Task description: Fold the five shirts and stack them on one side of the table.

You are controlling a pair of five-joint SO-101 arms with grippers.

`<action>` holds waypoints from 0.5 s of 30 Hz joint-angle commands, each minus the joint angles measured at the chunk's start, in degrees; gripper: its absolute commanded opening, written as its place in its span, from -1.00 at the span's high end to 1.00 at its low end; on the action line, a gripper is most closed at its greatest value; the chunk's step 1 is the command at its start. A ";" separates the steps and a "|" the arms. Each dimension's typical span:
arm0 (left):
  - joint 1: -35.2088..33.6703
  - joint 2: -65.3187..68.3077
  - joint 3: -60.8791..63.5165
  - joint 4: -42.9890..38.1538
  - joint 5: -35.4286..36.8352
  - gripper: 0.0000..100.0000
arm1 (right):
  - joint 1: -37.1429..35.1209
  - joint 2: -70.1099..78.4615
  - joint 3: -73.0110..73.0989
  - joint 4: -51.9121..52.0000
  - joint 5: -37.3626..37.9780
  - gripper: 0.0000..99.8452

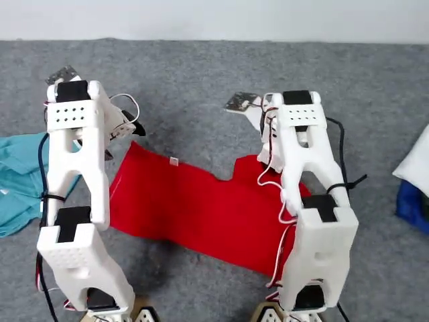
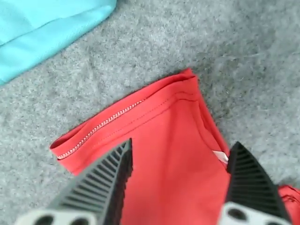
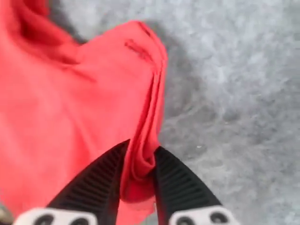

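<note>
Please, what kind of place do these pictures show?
Probably a robot test bench, not a home: two white robot arms stand at a table with a grey carpet-like cover, and a red shirt and a teal shirt lie on it.

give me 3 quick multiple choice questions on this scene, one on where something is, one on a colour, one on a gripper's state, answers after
1. Where does the crumpled teal cloth shirt lie?
A. hanging off the far edge
B. at the table's edge, on the outer side of the left arm
C. between the two arms

2. What colour is the fuzzy table covering?
A. grey
B. green
C. brown

3. How is the right gripper?
A. wide open over bare covering
B. shut with nothing in it
C. shut on a fold of the red cloth shirt

Answers:
1 B, the high view shows it beyond the left arm at the edge.
2 A, it is grey in every view.
3 C, the right wrist view shows bunched red cloth pinched between the fingers.
</note>
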 commanded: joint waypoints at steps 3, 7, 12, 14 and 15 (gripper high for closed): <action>0.35 -3.08 -0.13 1.93 -0.44 0.39 | -2.33 -6.20 -0.62 6.99 0.18 0.98; 0.35 -3.08 -0.13 1.93 -0.44 0.39 | -4.00 -8.31 0.00 12.79 0.35 0.98; 0.35 -3.08 -0.13 1.93 -0.44 0.39 | -6.55 -16.92 11.25 12.53 0.88 0.98; 0.35 -3.08 -0.13 1.93 -0.44 0.39 | -8.75 -21.32 18.37 12.53 2.73 0.98; 0.35 -3.08 -0.13 1.93 -0.44 0.39 | -9.89 -23.78 22.07 12.44 3.34 0.98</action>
